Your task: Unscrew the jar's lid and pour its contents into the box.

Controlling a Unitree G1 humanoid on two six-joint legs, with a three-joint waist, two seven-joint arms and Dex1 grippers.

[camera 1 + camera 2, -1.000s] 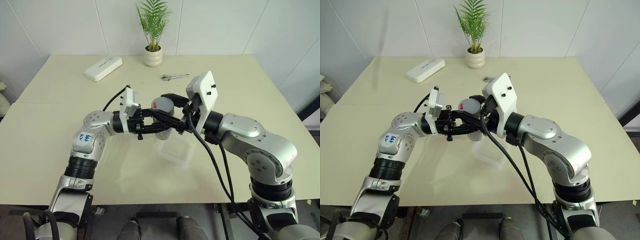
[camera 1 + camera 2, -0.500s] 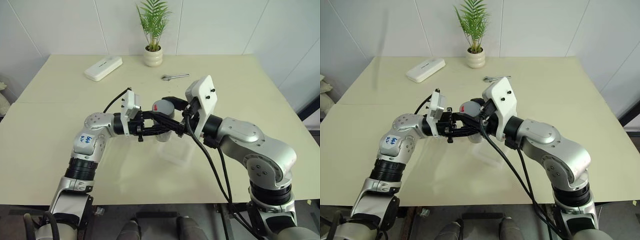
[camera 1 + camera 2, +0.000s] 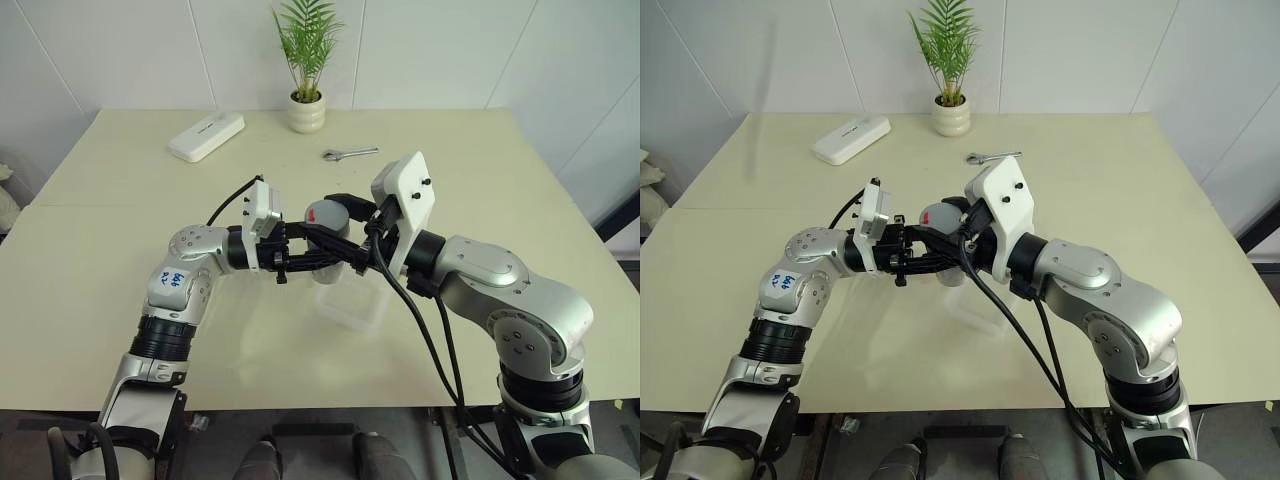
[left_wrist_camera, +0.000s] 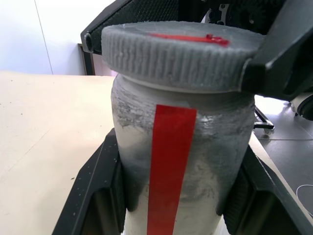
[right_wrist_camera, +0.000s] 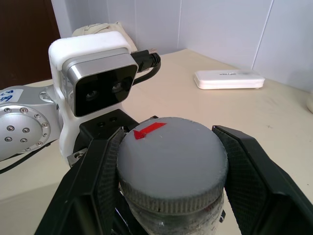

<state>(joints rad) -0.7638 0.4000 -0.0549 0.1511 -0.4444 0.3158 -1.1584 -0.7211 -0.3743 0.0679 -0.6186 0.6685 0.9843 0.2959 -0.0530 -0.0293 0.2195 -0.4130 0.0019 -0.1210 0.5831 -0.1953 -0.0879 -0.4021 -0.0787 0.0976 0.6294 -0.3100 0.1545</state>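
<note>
Above the table, the jar (image 3: 329, 262), cloudy with a vertical red stripe (image 4: 168, 171), is held upright between both arms. My left gripper (image 3: 322, 256) is shut on the jar's body, one finger (image 4: 93, 196) on each side. The grey ribbed lid (image 5: 171, 159) with its red mark sits on top. My right gripper (image 5: 168, 134) is shut on the lid, its fingers (image 5: 247, 174) pressing the rim from both sides. The translucent box (image 3: 352, 306) lies on the table just below and slightly right of the jar. The contents are hidden inside the jar.
At the back of the table (image 3: 500, 200) stand a white oblong device (image 3: 206, 136) on the left, a potted plant (image 3: 306, 112) in the middle and a metal wrench (image 3: 350, 153) to its right. Cables hang from my right wrist toward the front edge.
My arms have moved down slightly since a second ago. Both grippers keep their hold on jar and lid, and nothing else has visibly moved.
</note>
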